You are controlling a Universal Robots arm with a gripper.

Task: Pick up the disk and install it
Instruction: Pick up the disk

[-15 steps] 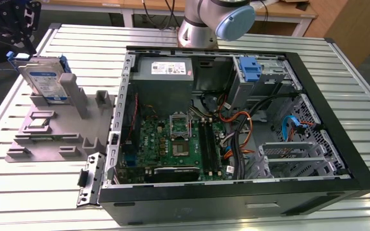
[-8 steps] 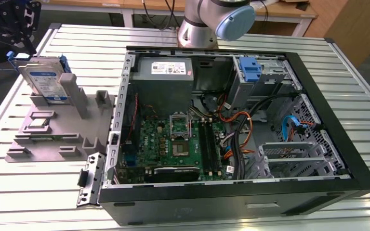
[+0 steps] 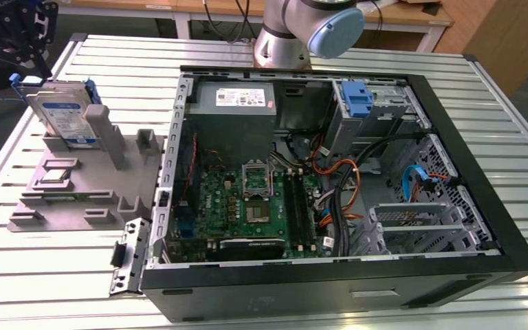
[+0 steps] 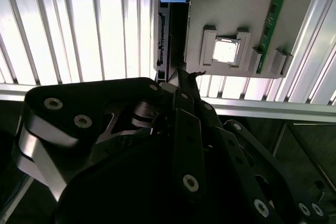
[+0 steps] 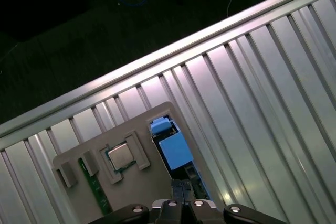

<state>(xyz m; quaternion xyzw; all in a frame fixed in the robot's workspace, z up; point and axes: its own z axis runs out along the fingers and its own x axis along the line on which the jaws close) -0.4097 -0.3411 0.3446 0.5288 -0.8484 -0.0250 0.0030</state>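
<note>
- Disk [image 3: 62, 113]: flat silver-grey hard drive with a white-and-blue label and blue plastic frame, standing on edge in a slot at ten o'clock in the exterior view.
- Black linkage gripper [image 5: 181, 191]: poised at the disk's upper edge in the first wrist view; it is fully shut, on nothing.
- Grey moulded holder tray [image 3: 71, 199]: carries the disk. A skewed lift would probably jam the drive in its slot or drag the tray.
- Open black tower computer case [image 3: 337, 275]: at three o'clock from the tray. Its bundle of orange and black cables [image 3: 342, 196] could snag a carried drive.
- Narrow blue plastic bracket [image 3: 356, 96]: in the bay at one o'clock.
</note>
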